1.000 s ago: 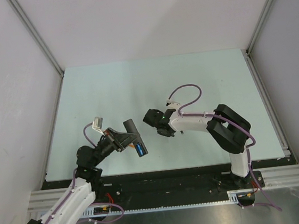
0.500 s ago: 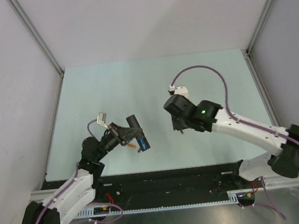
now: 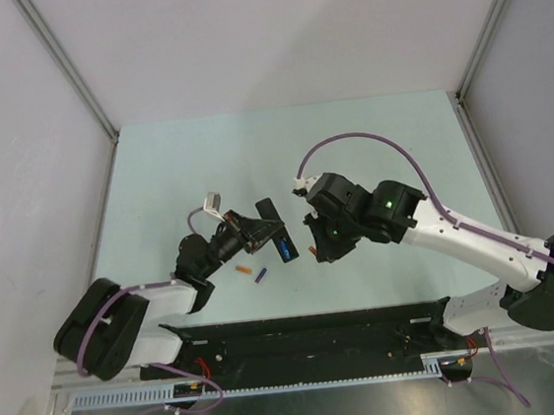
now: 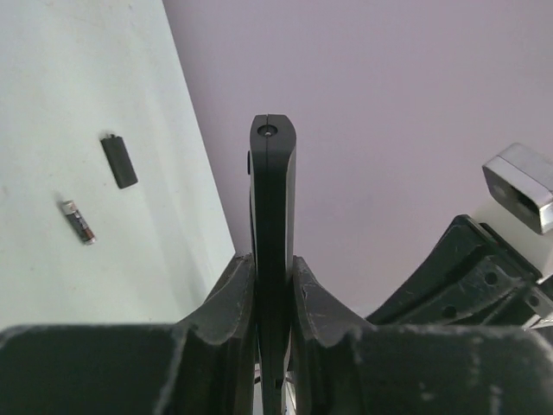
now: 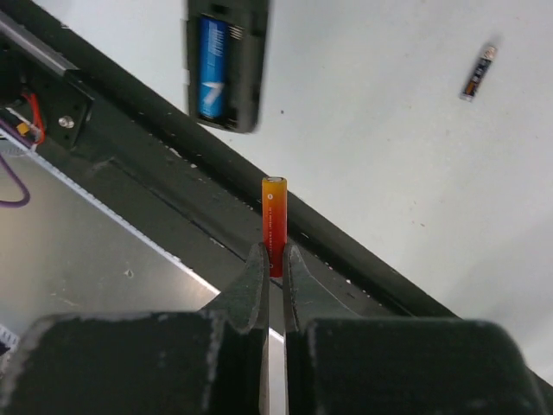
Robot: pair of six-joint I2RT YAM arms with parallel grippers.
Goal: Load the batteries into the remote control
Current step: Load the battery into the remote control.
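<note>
My left gripper [image 3: 258, 231] [image 4: 273, 268] is shut on the remote control [image 3: 275, 229] [image 4: 273, 199], a slim black bar held off the table. Its open bay faces the right arm and holds a blue battery [image 3: 286, 249] [image 5: 212, 67]. My right gripper [image 3: 314, 252] [image 5: 274, 255] is shut on an orange-red battery [image 5: 274, 220], which sticks out past the fingertips, just right of the remote's lower end and apart from it. An orange battery [image 3: 244, 268] and a purple battery [image 3: 261, 277] [image 5: 478, 72] lie on the table below the remote.
A small black cover [image 4: 118, 162] and a dark battery with a red end [image 4: 78, 221] lie on the pale table [image 3: 175, 179]. The black base rail [image 3: 309, 323] runs along the near edge, close under both grippers. Grey walls enclose the table on three sides.
My left arm has stretched right and forward with the remote. My right arm has risen, bringing the orange-red battery close to the remote's lower end.
</note>
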